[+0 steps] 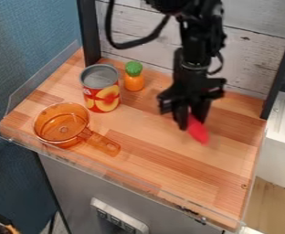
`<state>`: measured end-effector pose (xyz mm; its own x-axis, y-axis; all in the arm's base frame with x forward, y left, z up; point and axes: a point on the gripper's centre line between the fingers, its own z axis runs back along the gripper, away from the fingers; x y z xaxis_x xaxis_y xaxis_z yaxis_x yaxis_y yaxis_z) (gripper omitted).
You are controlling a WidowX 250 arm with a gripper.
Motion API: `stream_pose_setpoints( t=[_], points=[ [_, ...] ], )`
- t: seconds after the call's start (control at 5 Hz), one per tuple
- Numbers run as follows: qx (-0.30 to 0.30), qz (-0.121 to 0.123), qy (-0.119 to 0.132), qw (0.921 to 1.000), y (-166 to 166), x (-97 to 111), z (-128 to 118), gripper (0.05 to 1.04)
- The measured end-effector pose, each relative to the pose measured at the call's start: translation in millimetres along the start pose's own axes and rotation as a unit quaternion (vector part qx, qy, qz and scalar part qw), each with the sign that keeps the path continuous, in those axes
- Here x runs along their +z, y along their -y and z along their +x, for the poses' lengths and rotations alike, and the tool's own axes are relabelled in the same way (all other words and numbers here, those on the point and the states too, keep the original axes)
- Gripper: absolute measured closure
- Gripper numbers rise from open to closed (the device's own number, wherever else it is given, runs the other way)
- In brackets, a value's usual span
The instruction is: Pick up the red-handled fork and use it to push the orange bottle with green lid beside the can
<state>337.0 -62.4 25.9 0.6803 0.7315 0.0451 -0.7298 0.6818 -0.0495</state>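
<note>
- The wooden board point(182, 169) lay beneath everything, with a low transparent rim along its left and near edges.
- The black arm point(197, 43) came in from the top edge, right of centre, its gripper point(192, 122) hanging over the board's right half. The fingers were pinching the upper end of a red object.
- The orange see-through pan point(62, 129) stood upright at the board's left side, well apart from the gripper; its handle point(102, 143) slanted toward the near edge and rightward.
- The can point(100, 93) stood upright just behind the pan, toward the back.
- The orange toy with a green top point(134, 81) stood just beside the can, on its right.
- The red object point(198, 132) stuck out below the fingers, its long axis running down and rightward, away from the pan. Whether its lower tip touched the board, I could not tell.
</note>
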Motion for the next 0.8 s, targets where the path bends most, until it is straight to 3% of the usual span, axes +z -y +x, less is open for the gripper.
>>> stream_pose_setpoints(
  t=[0.2,0.6,0.8],
  points=[
    [-0.017,0.005,0.017,0.9997,2.5,-0.7,-2.2,0.706],
    [-0.032,0.041,0.032,0.9981,-2.9,-17.9,-2.8,0.706],
    [-0.031,0.058,0.035,0.9972,-6.9,-21.6,-1.6,0.635]
  ],
)
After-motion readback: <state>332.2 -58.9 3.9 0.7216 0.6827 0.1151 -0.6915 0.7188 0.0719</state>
